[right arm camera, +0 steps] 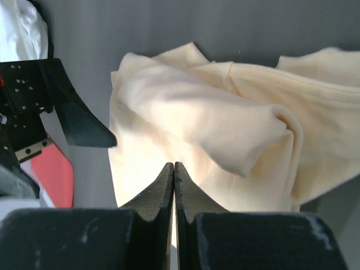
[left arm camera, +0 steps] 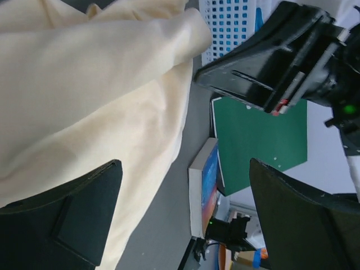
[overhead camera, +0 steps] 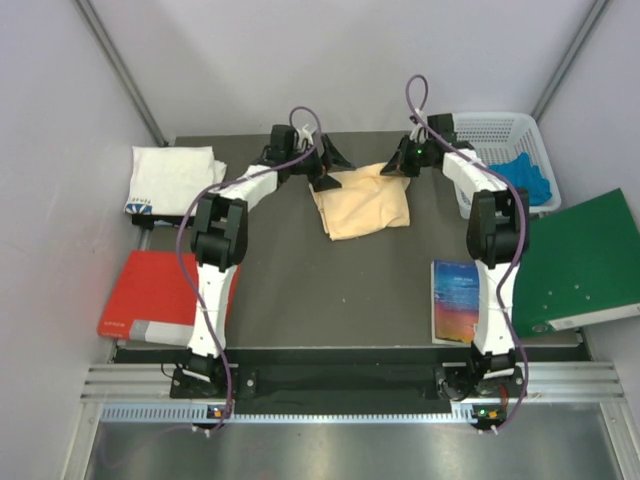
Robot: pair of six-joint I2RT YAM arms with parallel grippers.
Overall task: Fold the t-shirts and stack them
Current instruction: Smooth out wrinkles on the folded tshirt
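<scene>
Jaws: left gripper [overhead camera: 328, 170] wide, right gripper [overhead camera: 393, 168] closed; peach t-shirt [overhead camera: 362, 207] between.

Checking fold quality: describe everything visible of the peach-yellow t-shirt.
The peach-yellow t-shirt is plain soft cloth, loosely folded into a rumpled, roughly square bundle, lying on the dark table toward its far middle. The left gripper, fingers open, sits at its far left corner; the right gripper, fingers shut, over its far right edge; pinching unclear.
</scene>
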